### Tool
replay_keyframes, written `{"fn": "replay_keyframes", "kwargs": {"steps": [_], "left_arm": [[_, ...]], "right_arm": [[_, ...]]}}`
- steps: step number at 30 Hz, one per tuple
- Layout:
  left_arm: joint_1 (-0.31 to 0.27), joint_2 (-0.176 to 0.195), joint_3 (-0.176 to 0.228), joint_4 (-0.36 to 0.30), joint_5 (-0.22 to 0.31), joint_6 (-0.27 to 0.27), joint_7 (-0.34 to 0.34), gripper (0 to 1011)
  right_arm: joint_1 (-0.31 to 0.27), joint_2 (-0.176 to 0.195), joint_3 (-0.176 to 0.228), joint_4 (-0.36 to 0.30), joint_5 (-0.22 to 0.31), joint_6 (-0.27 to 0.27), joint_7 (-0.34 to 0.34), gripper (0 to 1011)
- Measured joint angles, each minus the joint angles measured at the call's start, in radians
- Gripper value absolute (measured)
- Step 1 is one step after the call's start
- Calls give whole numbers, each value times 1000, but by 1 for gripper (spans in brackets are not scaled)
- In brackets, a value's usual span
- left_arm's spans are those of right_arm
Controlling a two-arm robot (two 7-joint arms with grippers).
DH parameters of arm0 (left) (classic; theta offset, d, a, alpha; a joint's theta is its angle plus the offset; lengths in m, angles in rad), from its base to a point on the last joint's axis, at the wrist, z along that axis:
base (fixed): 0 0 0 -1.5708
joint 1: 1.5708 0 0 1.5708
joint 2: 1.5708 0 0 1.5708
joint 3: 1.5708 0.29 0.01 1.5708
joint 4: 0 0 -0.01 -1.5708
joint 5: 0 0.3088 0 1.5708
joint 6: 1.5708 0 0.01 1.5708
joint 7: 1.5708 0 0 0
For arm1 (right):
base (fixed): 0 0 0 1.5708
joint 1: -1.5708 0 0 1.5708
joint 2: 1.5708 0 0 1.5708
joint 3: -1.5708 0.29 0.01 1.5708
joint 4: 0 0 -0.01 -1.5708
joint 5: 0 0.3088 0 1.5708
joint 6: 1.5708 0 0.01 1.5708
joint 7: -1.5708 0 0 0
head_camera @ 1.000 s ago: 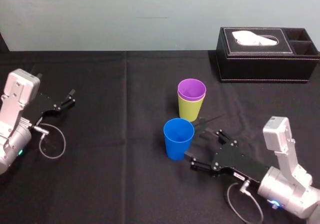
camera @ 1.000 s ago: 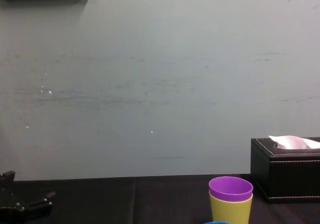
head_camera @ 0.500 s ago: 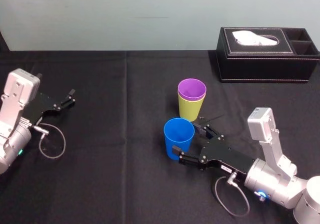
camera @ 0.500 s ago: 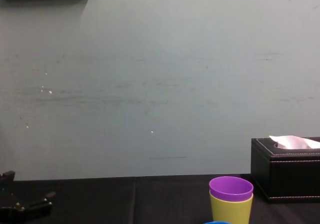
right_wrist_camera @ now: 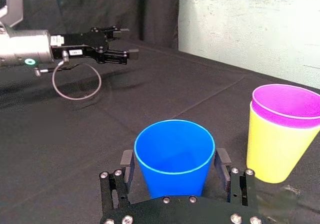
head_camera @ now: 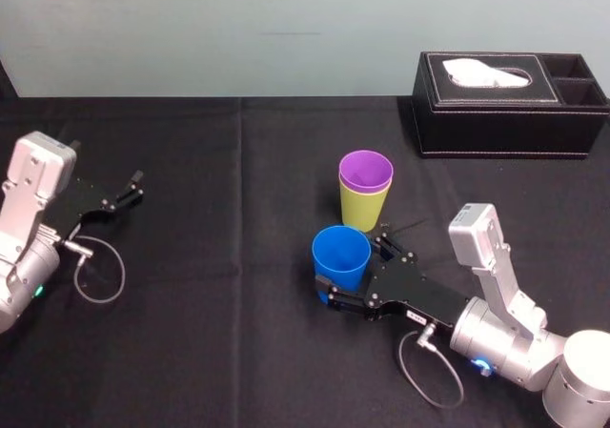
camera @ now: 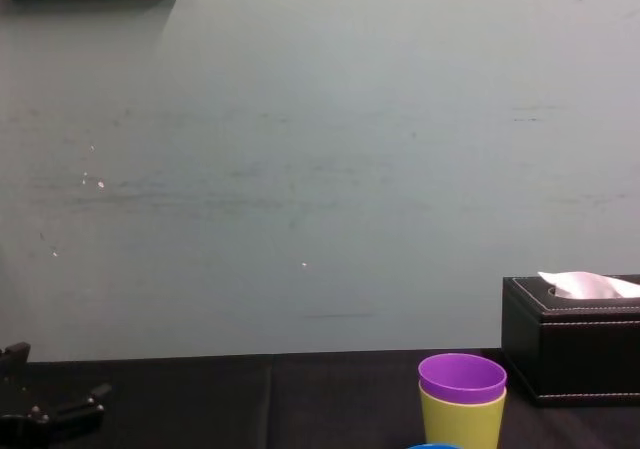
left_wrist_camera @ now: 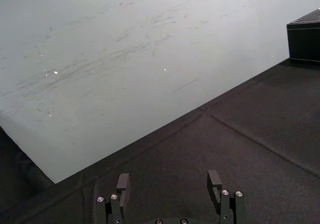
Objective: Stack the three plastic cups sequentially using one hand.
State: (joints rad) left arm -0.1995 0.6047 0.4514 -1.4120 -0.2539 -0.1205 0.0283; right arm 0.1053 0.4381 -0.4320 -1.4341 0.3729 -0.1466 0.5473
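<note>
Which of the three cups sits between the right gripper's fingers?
The blue cup, standing alone with the right gripper fingers on either side. The purple cup is nested in the yellow-green cup farther back. The left gripper sits far left.

A plain blue cup (head_camera: 340, 261) is seen; at its one o'clock a purple cup (head_camera: 366, 171) is nested in a yellow-green cup (head_camera: 362, 211). The tablecloth (head_camera: 210, 342) and the white-stitched tissue box (head_camera: 496, 128) are coloured black.

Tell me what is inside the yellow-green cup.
The purple cup is nested in the yellow-green cup, its rim standing above. Its lower body is hidden by the yellow-green wall. The right pincer straddles the blue cup; the left pincer sits far left.
</note>
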Motion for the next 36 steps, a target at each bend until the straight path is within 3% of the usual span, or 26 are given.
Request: {"fn": "replay_keyframes", "kwargs": {"steps": [36], "left_arm": [[0, 0, 0, 0, 0, 0, 0, 1011]], "right_arm": [[32, -40, -12, 36, -48, -23, -12, 1003]]}}
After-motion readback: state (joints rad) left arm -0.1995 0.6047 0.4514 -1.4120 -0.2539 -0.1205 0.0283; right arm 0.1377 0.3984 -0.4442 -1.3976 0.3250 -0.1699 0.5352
